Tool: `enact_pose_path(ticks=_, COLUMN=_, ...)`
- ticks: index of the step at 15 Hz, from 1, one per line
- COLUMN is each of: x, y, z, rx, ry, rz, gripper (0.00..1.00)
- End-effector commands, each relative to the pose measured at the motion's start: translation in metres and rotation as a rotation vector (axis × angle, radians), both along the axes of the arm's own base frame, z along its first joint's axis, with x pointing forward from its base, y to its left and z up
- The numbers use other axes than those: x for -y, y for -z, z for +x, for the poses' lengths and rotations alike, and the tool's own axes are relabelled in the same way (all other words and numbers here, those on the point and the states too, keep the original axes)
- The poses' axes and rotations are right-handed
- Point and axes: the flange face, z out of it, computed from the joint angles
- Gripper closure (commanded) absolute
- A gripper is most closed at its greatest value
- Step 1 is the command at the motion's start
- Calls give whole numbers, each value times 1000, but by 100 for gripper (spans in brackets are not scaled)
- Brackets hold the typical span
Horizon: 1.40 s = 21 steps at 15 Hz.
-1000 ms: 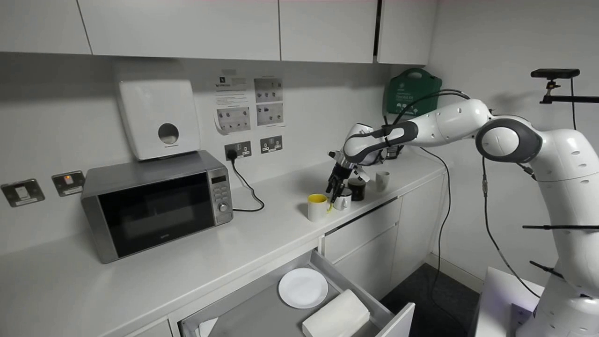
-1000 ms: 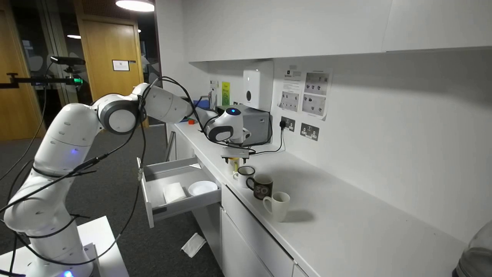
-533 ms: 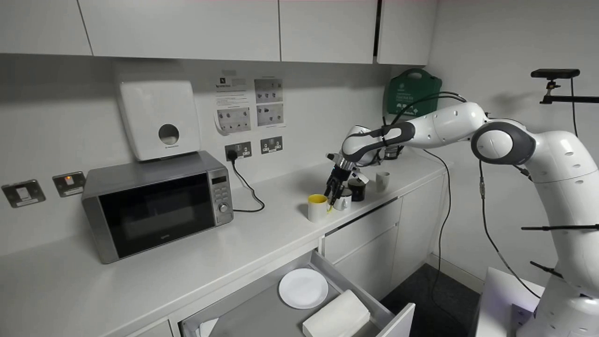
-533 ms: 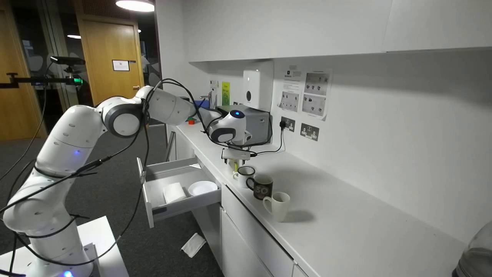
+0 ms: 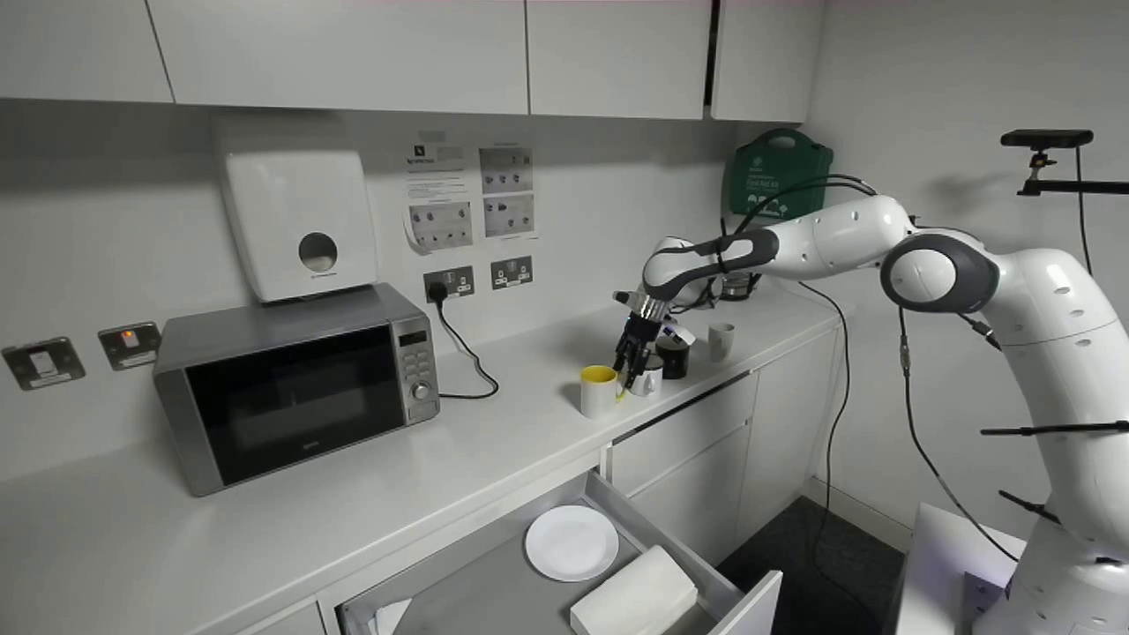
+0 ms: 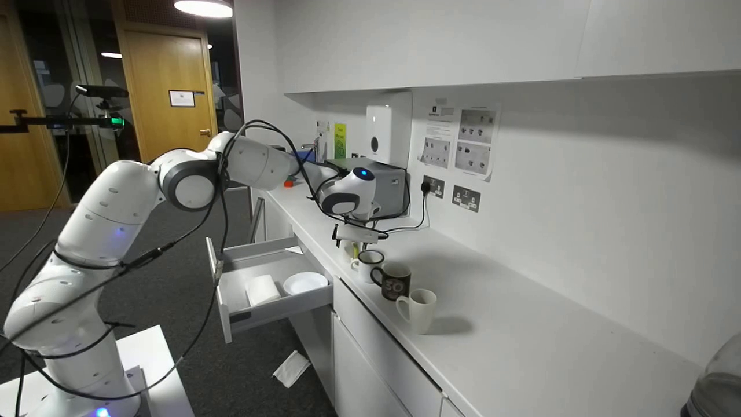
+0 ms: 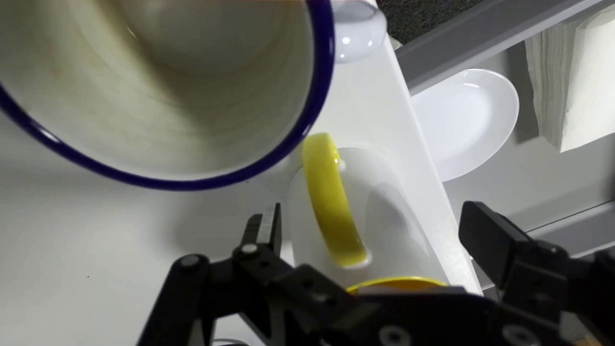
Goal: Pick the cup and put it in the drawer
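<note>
The cup (image 5: 599, 399), white outside with a yellow inside and yellow handle, stands upright on the counter near its front edge. In the wrist view the cup (image 7: 384, 230) lies between my gripper's two spread fingers, its handle facing the camera; dark gripper parts cover some of its rim. My gripper (image 7: 372, 216) is open and holds nothing. In an exterior view the gripper (image 5: 624, 377) points down at the handle side of the cup. The drawer (image 5: 476, 591) is pulled out below the counter; in an exterior view its side wall (image 6: 283, 310) shows.
A white mug with a dark blue rim (image 7: 322, 62) stands close beside the cup. Behind it come a dark mug (image 6: 396, 282) and a plain white mug (image 6: 421, 313). Inside the drawer lie a white plate (image 5: 571, 542) and paper towels (image 5: 633, 595). A microwave (image 5: 300, 379) stands farther along the counter.
My gripper has sunk slightly, and the arm's elbow has shifted a little toward the counter. The cup, the mugs and the drawer have stayed put.
</note>
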Motion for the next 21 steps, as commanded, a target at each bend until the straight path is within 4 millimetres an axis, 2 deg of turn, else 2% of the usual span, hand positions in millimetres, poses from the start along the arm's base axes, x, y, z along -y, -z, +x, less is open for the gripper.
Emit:
enact_pose_path(ticks=1, x=7, y=-8, z=6, rx=-14, ry=-21, rz=51, gripper=0)
enact_pose_path(ticks=21, x=-2, y=-24, z=3, rx=-218, ry=147, rz=154, gripper=0)
